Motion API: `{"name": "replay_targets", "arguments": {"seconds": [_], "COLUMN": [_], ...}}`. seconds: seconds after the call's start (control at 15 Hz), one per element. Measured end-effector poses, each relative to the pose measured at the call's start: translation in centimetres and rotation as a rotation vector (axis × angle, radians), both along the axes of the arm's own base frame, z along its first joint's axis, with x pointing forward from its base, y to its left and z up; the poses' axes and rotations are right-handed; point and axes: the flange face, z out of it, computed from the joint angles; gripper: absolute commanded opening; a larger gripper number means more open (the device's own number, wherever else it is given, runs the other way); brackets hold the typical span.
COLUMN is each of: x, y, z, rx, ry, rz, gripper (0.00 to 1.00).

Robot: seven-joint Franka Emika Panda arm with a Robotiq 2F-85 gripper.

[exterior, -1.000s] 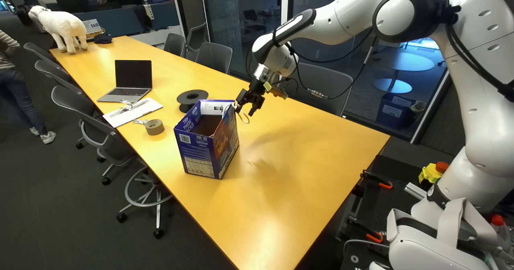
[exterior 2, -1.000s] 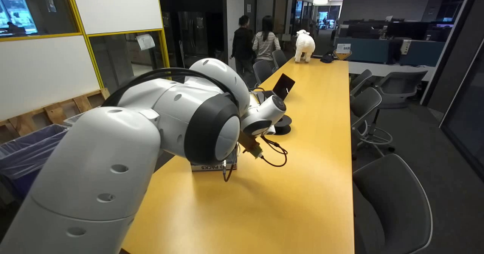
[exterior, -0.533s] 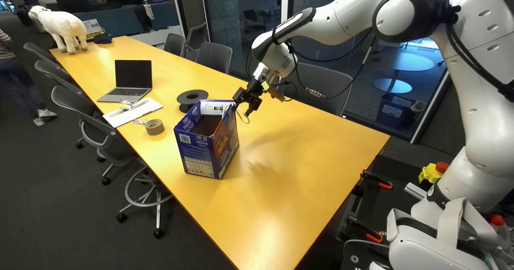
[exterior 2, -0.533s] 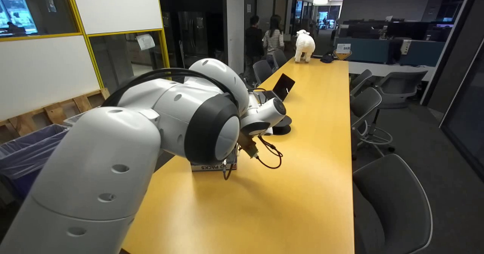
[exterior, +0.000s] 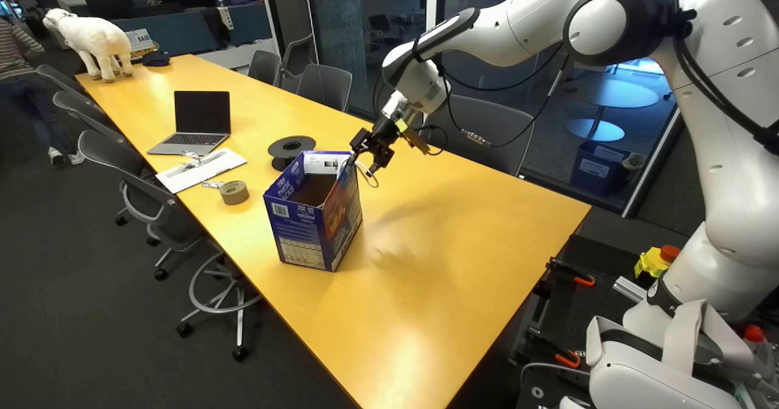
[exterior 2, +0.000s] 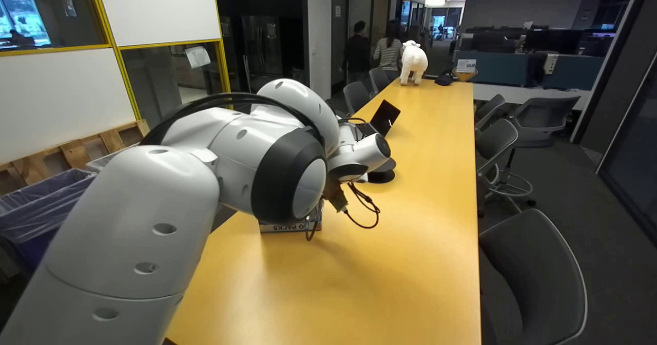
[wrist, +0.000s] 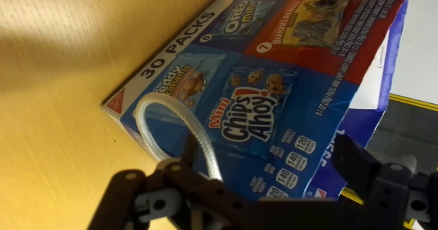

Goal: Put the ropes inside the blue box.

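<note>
Your hand (wrist: 267, 149) has its jaws spread wide, gripping nothing you can see, at a rim corner of the blue box (exterior: 298, 229), near a long edge of the tabletop (exterior: 462, 257). The one visible rope (wrist: 202, 139) hangs looped outside that corner. Close too deep and you could pinch cardboard with it, dragging the box. Its wall reads "30 PACKS", "OREO mini", "BARNUM'S ANIMALS", "Mini Chips Ahoy!".

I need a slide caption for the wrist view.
Pale rope loop in front of the blue box, gripper open in the foreground.
</note>
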Motion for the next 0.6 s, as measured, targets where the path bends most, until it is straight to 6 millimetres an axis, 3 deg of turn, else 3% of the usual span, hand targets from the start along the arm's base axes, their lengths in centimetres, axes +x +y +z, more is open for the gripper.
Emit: {"name": "replay_targets", "arguments": {"seconds": [0.6], "x": [0.8], "y": [0.7], "z": [3.5], "rx": [0.148], "ry": [0.020], "rz": [0.083], "gripper": [1.00]}}
